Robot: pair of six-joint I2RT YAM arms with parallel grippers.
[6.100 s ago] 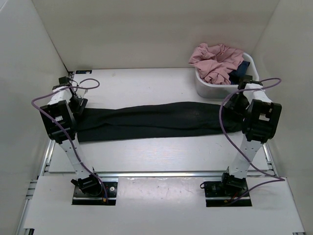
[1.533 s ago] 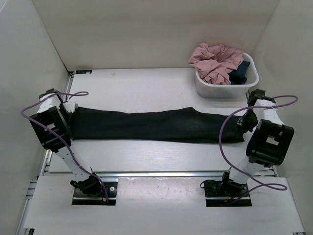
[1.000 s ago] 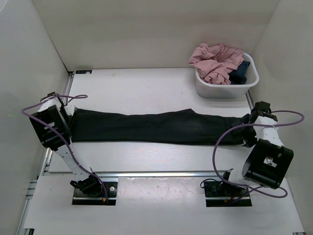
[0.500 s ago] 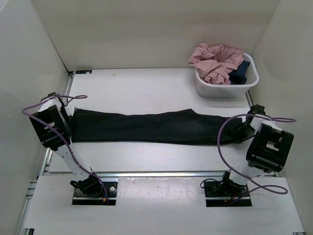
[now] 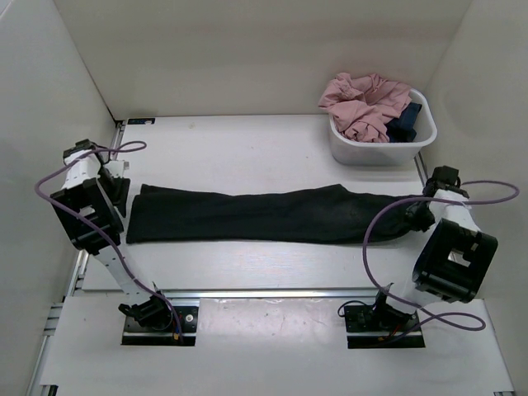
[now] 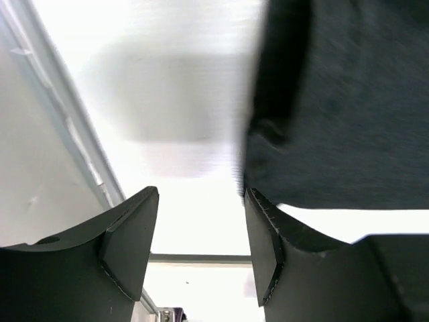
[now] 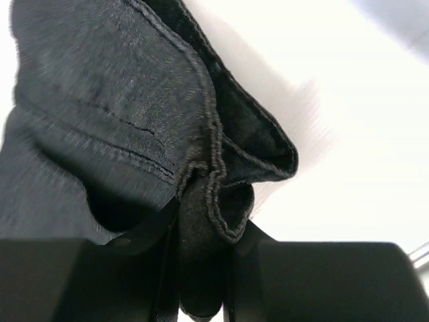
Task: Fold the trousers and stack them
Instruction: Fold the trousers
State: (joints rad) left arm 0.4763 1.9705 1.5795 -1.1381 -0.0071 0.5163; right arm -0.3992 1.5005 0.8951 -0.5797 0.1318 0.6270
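White table (image 5: 247,140), trousers (image 5: 264,214) pinched between right fingers (image 7: 281,282), beside parted, empty left fingers (image 6: 127,235).

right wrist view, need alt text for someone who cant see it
A bunched, stitched edge of the black trousers is pinched between two black fingers at the bottom of the frame. The fabric spreads up and left over a bright white table.

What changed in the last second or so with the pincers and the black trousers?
The left pincer opened, let go of the trousers at their left end and drew off them. The right pincer closed on the right end's fabric. The trousers stay stretched across the table; the tub of pink clothes has not moved.
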